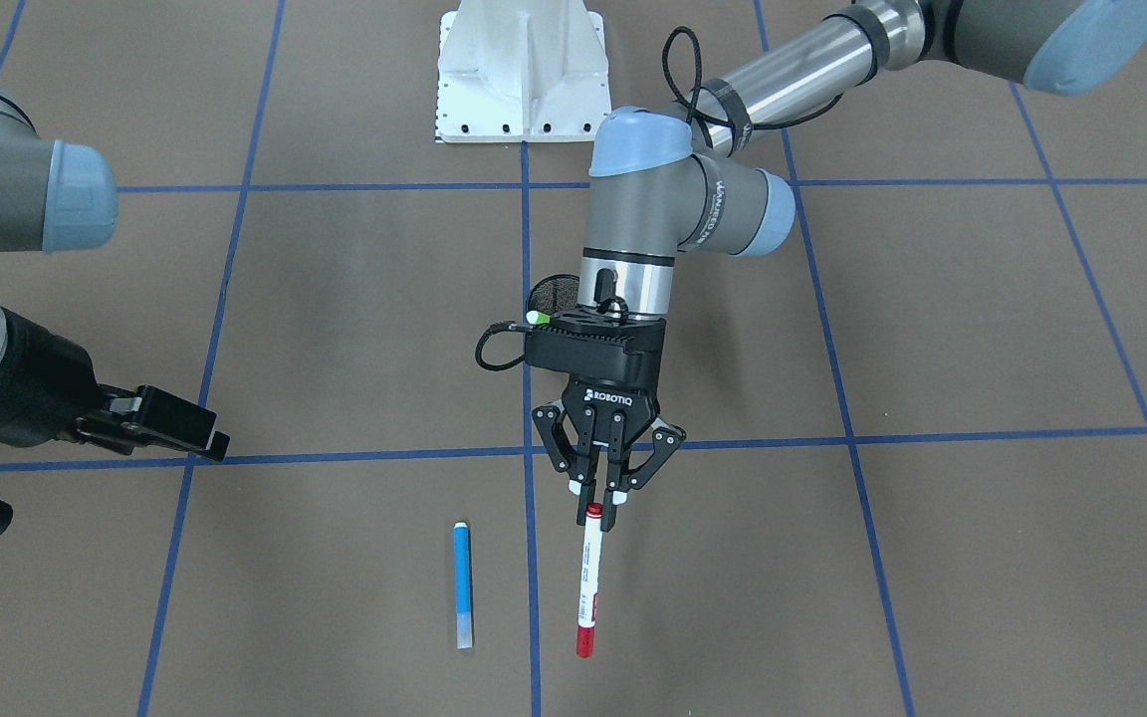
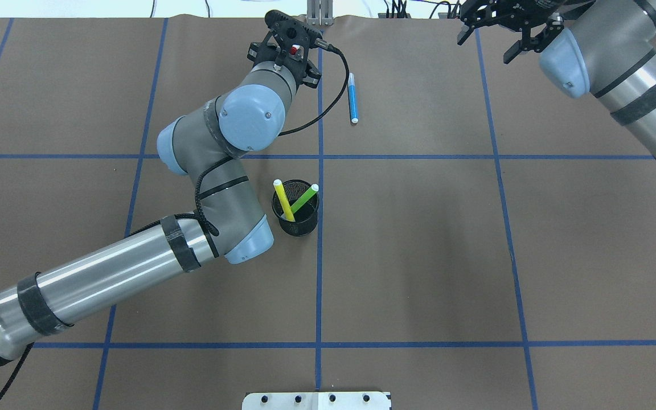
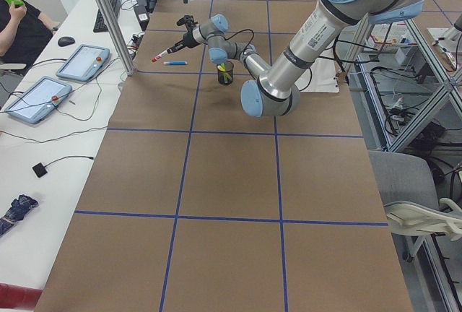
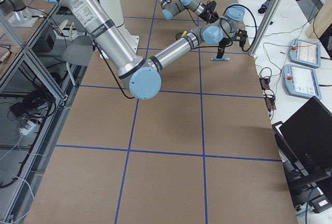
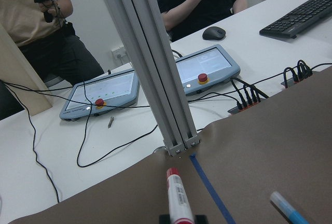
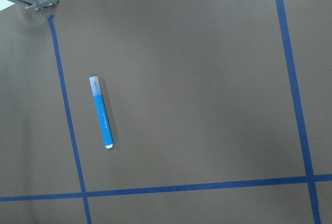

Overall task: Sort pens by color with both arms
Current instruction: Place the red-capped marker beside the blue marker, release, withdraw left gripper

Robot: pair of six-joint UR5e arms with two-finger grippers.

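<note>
My left gripper (image 1: pixel 596 513) is shut on the red end of a white-bodied pen (image 1: pixel 588 583), which sticks out past the fingertips toward the table's operator edge. The left wrist view shows this pen (image 5: pixel 176 195) pointing ahead over the brown table. A blue pen (image 1: pixel 462 585) lies flat on the table beside it, apart from both grippers, and also shows under the right wrist camera (image 6: pixel 101 112). A yellow pen (image 2: pixel 283 200) and a green pen (image 2: pixel 304 199) stand in a black mesh cup (image 2: pixel 295 213). My right gripper (image 2: pixel 490 37) hovers open and empty at the far right.
The white pedestal base (image 1: pixel 524 70) sits at the robot's edge. An aluminium post (image 5: pixel 150 63) rises at the table's far edge, close ahead of the held pen. Beyond it are touch panels (image 5: pixel 207 71), cables and seated people. The left arm's wrist (image 2: pixel 248 242) is close beside the cup.
</note>
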